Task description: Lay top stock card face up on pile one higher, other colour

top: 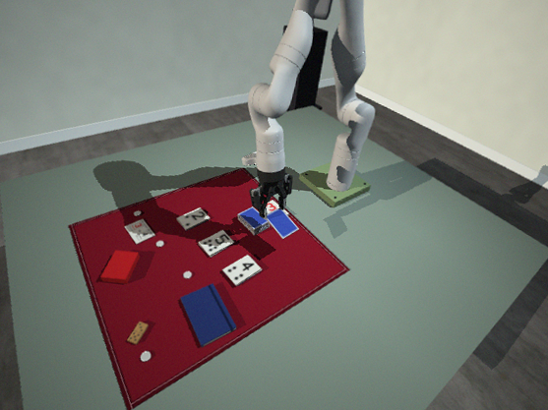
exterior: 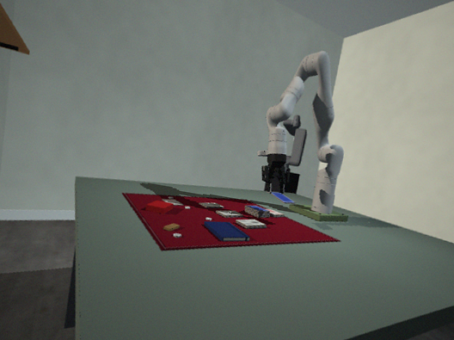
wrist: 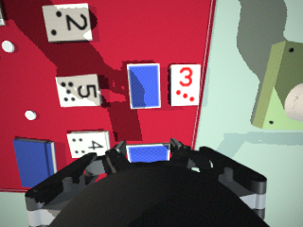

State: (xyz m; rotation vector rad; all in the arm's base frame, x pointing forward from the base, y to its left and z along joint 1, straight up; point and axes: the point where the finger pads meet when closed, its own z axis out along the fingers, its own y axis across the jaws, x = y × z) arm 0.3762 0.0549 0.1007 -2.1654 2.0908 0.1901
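My gripper (top: 268, 206) is shut on a blue-backed card (top: 282, 222), gripped by its edges and held face down in the air above the mat's far corner; the card also shows in the wrist view (wrist: 148, 153) and in the exterior view (exterior: 282, 197). Below lies the blue-backed stock (top: 253, 221) (wrist: 143, 86) on the red mat (top: 195, 275). A red 3 (wrist: 185, 84) lies face up beside the stock. Face-up piles show a black 2 (top: 192, 218), a black 5 (top: 215, 242) and a black 4 (top: 241, 269). A card with red print (top: 138, 230) lies at the left.
A red box (top: 119, 266), a blue notebook (top: 207, 313), a tan tile (top: 137, 332) and several white chips, one of them (top: 187, 274), lie on the mat. The arm's green base plate (top: 334, 182) stands just past the mat's far corner.
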